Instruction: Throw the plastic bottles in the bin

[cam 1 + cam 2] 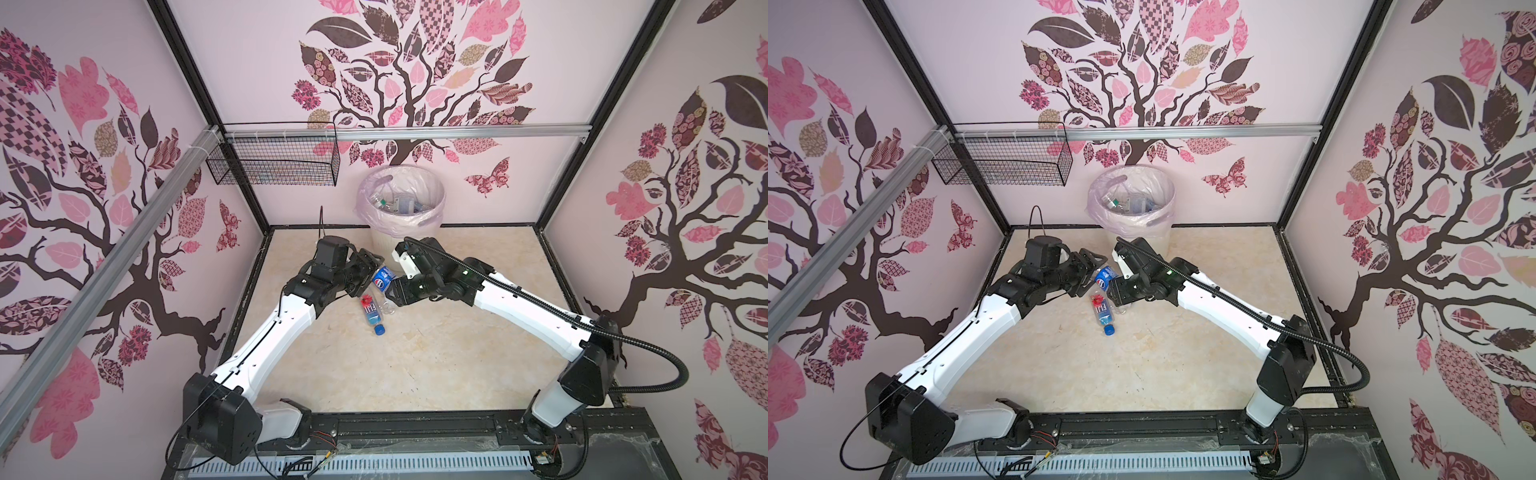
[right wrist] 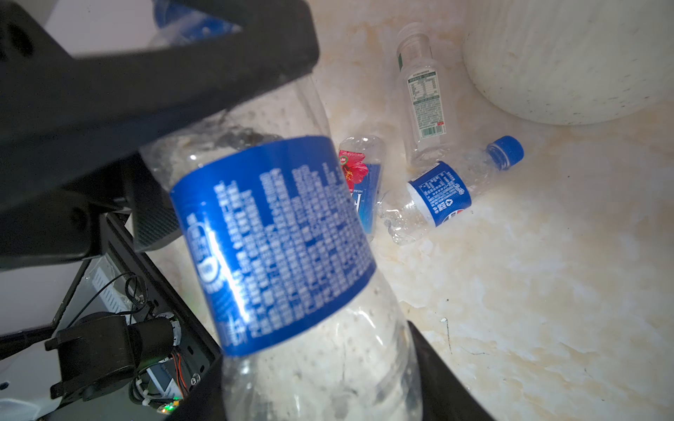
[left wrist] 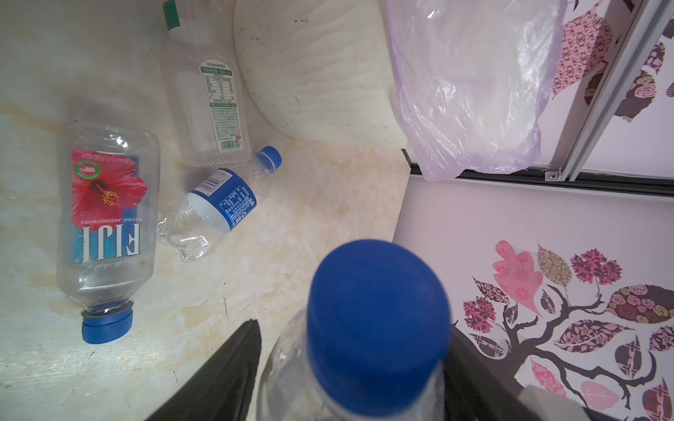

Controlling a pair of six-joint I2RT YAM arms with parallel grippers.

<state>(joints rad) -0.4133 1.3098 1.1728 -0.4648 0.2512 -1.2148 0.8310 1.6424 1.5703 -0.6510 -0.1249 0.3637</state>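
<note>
Blue-labelled bottle [image 2: 277,248] hangs near the bin [image 1: 384,244], clamped in my right gripper [image 2: 321,382]. My left gripper [image 3: 350,364] brackets its cap, and I cannot tell whether it grips. Several binned bottles [image 1: 395,203] show inside; three loose bottles [image 3: 105,226] wait on the floor [image 1: 415,353].

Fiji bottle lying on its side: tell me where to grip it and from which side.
Grip the Fiji bottle across its body near the cap end, coming straight down. It lies flat on its side, and the crushed bottle lies close beside its middle.
</note>
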